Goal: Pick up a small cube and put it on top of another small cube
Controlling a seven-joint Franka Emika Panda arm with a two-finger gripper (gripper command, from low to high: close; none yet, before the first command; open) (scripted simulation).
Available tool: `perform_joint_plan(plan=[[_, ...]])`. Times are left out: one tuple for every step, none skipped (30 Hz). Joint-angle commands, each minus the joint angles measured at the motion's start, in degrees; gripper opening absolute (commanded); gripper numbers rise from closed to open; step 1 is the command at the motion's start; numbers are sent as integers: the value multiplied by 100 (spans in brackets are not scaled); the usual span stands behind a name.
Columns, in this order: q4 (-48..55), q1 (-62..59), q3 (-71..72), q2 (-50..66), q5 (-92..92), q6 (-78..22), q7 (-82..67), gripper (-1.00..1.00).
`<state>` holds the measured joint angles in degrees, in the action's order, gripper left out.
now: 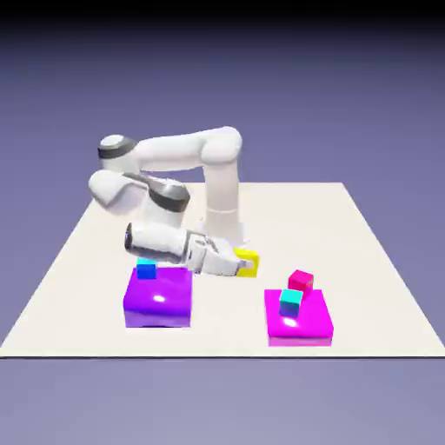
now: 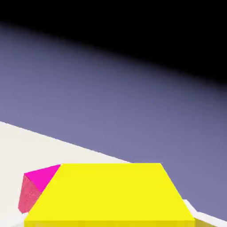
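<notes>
The small cube (image 1: 250, 259) is plain bright yellow and sits low over the table, near the middle. My gripper (image 1: 241, 262) reaches it from the exterior view's left, lying almost level, and is shut on it. In the hand view the yellow cube (image 2: 111, 195) fills the bottom edge and hides my fingertips. A crimson-pink small cube (image 1: 301, 280) lies beyond it to the exterior view's right, and the crimson-pink cube (image 2: 34, 189) shows left of the yellow one in the hand view. A cyan small cube (image 1: 291, 302) rests on the magenta block (image 1: 304, 328).
A glossy purple block (image 1: 161, 302) lies just below my hand, with a small blue cube (image 1: 146, 269) on its far left corner. The pale table (image 1: 78, 261) ends close in front of both blocks.
</notes>
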<state>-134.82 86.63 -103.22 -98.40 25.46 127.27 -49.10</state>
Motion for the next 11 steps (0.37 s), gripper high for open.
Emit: perform_joint_plan(plan=[[39, 208, -114, -39, -147, 178, 107, -100], [57, 280, -282, -66, -283, 329, 194, -100], [58, 262, -382, -74, -343, 392, 226, -100], [58, 262, -382, -74, -344, 392, 226, -100], [36, 456, -504, -136, -252, 641, 204, -100], [15, 650, -626, -198, -160, 890, 182, -100], [-3, 813, -729, -250, -83, 1099, 163, -100], [-3, 813, -729, -250, -82, 1099, 163, 100], [-3, 813, -729, -250, -82, 1099, 163, 100], [18, 620, -607, -188, -174, 850, 185, 100], [40, 425, -484, -126, -266, 601, 207, 100]])
